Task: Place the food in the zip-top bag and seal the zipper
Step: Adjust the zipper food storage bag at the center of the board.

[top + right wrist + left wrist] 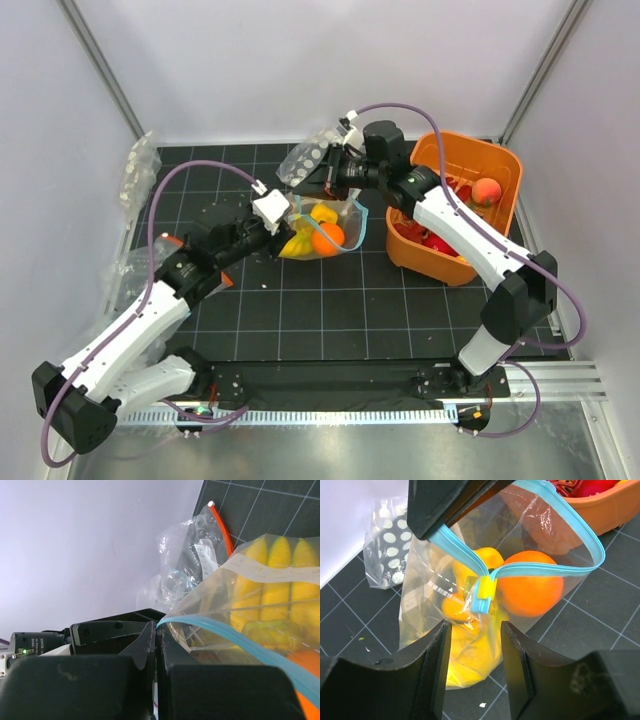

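The black gridded worktop [330, 320] is carrying an orange tub [500, 165] at the right and, at its middle, the zip-top bag [420, 605], which is hanging partly lifted with its belly resting on the mat. Food is sitting inside it: the banana bunch [280, 575], the round orange [530, 582] and the mango-like piece [323, 212].

The film is looking thin, crinkly and slick. It is probably going to sag and fold wherever it is pinched, and the fruit, though likely light, is giving it enough weight to swing. The plastic itself is making a poor handle.

The light-blue zipper [545, 569] is the stiffer part and the better place to grip. The right gripper [158, 635] is doing just that, its jaws clamped together on the strip near one end and holding the mouth edge up. From there the strip is running open as far as the small slider [484, 594]; the two tracks are gaping in a loop.

The left gripper [472, 635] is hovering just short of the slider, jaws apart and lined up on either side of it. The slider is tiny and probably slippery, so it is calling for a square pinch and a pull along the strip against the right-hand hold.
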`<state>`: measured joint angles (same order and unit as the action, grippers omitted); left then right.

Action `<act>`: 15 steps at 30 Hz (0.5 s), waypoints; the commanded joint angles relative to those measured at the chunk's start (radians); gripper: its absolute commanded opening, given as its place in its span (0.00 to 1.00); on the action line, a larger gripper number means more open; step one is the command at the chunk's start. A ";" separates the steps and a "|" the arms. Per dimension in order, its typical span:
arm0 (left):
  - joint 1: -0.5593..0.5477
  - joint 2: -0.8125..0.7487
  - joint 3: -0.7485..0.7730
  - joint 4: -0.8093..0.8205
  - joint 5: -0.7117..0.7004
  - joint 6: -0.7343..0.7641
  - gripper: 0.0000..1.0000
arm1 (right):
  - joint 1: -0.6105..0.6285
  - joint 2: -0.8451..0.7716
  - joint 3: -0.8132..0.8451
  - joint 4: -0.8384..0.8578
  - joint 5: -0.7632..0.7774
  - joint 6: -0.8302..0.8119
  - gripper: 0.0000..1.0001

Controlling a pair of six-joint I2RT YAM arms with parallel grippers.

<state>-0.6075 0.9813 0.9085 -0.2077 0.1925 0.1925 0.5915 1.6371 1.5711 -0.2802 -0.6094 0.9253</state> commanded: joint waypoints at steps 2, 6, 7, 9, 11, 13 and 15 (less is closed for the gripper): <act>0.000 0.025 0.007 0.134 -0.037 -0.001 0.47 | -0.002 -0.057 -0.028 0.142 -0.056 0.075 0.01; -0.001 0.062 0.027 0.148 -0.027 -0.004 0.41 | -0.002 -0.072 -0.043 0.153 -0.049 0.079 0.01; -0.001 0.066 0.029 0.148 -0.018 -0.004 0.39 | -0.002 -0.074 -0.042 0.150 -0.049 0.079 0.01; -0.001 0.082 0.032 0.149 0.002 -0.004 0.27 | -0.004 -0.072 -0.042 0.148 -0.047 0.083 0.01; -0.001 0.091 0.043 0.148 0.004 -0.004 0.02 | -0.002 -0.074 -0.043 0.145 -0.044 0.080 0.01; 0.000 0.092 0.050 0.146 0.001 -0.010 0.00 | -0.004 -0.075 -0.045 0.138 -0.035 0.067 0.01; -0.001 0.080 0.058 0.146 0.008 -0.016 0.00 | -0.004 -0.077 -0.046 0.118 -0.024 0.053 0.01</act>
<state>-0.6075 1.0779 0.9142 -0.1230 0.1841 0.1871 0.5907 1.6310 1.5116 -0.2100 -0.6224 0.9794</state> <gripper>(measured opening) 0.012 0.039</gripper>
